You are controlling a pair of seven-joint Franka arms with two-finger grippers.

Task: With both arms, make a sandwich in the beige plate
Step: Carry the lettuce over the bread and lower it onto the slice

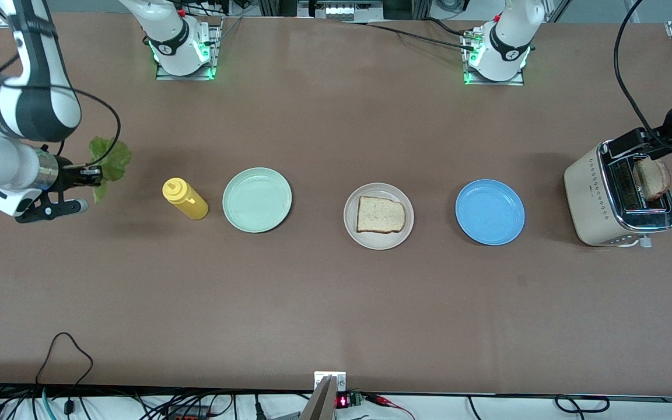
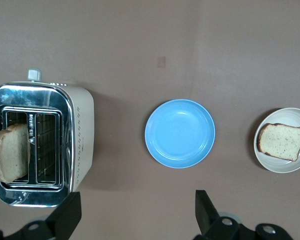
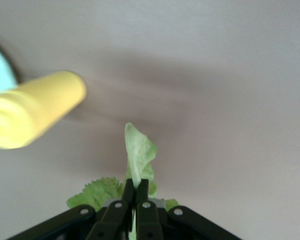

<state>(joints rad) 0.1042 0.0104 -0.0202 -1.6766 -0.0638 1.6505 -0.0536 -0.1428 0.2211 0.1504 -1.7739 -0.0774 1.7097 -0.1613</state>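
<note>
Only wrist views resolve ends | left end effector (image 2: 135, 212) apart | right end effector (image 3: 135, 192) clamps lettuce (image 3: 140, 152)

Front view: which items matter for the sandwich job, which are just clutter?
In play:
beige plate with bread slice
lettuce leaf, pinched in right gripper
second slice in toaster, left gripper open above

Idle:
yellow squeeze bottle
mint-green plate
blue plate

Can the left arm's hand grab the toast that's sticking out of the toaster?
Probably yes. The left hand is open and hangs over the table by the toaster. The toast sticks up out of the slot with nothing covering it. The right hand is busy, shut on the lettuce.
</note>
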